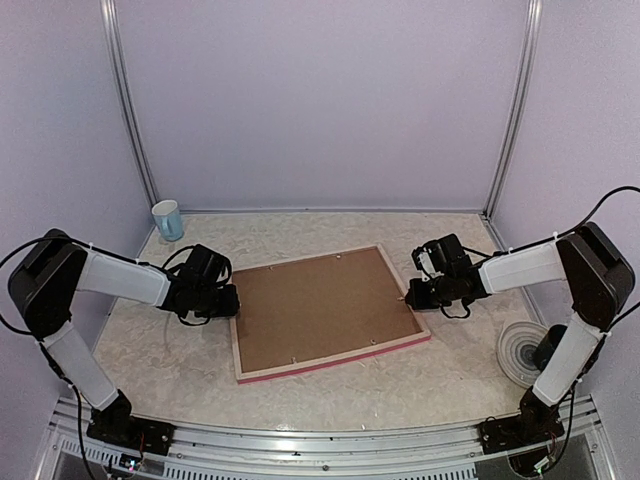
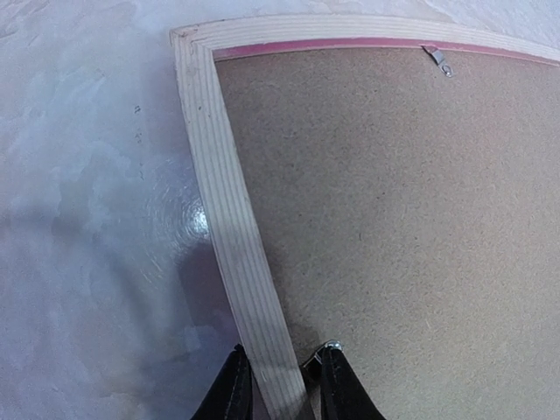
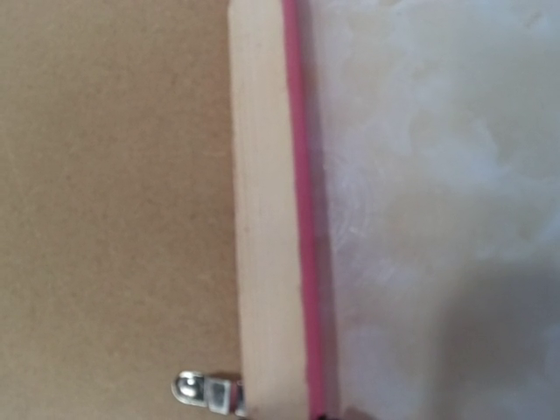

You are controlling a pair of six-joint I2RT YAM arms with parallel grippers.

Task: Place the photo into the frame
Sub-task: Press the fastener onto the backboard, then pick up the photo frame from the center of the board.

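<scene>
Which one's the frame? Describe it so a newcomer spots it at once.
In the middle of the table lies one large flat rectangle, the frame. It is face down: pale wood rails around a brown board, a pink edge along the near side. The cup and the white disc are small and round.

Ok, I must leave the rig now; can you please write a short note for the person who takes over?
Left gripper: fingers on both sides of the frame's left rail, seemingly clamped on it.
Right gripper: at the right rail; open or shut cannot be told.
Frame: face down on the table, backing board inside, metal tabs over its edge.
Photo: not visible; possibly under the board, unconfirmed.
Done: board seated. Left: confirm the photo is inside, probably by turning the frame over.
</scene>
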